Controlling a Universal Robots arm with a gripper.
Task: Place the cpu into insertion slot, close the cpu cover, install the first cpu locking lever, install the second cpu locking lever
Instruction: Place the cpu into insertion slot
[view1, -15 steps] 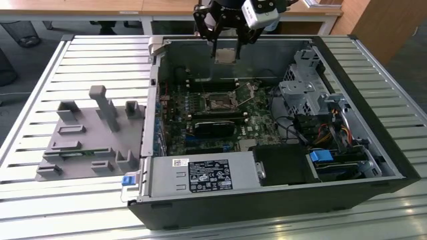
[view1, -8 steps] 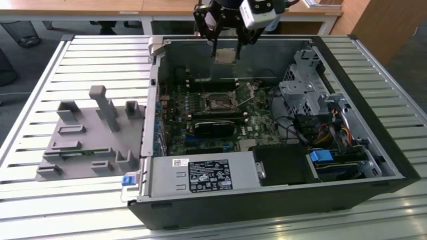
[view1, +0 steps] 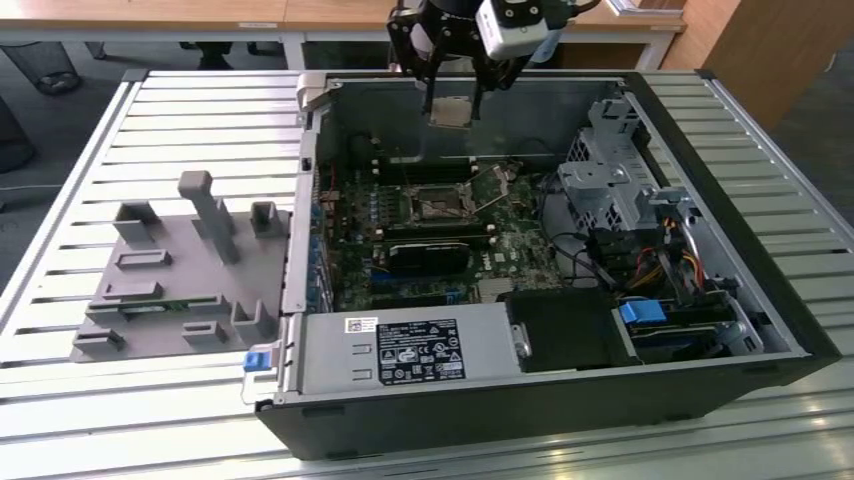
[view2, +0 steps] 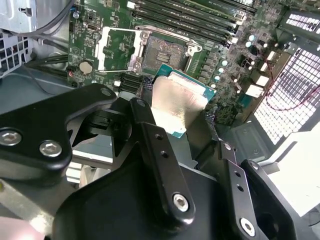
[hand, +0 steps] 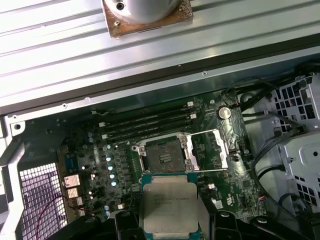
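My gripper (view1: 454, 108) hangs above the far wall of the open computer case, shut on the cpu (view1: 453, 111). In both wrist views the cpu (view2: 176, 101) (hand: 169, 204) is a silvery square with a green rim, held by its edges between the two black fingers (view2: 146, 120). It hangs well above the green board. The insertion slot (view1: 434, 204) (view2: 167, 50) (hand: 162, 156) lies bare, its dark centre showing. The cpu cover (view2: 117, 47) (hand: 220, 148), a silver frame, is swung open beside the slot.
The black case (view1: 747, 375) lies open on a slatted metal table (view1: 134, 400). Inside are a power supply (view1: 400, 352), a black graphics card (view1: 430, 256), a drive cage (view1: 614, 190) with cables, and long memory slots (hand: 150, 122). A grey fixture (view1: 187, 265) sits at the exterior view's left.
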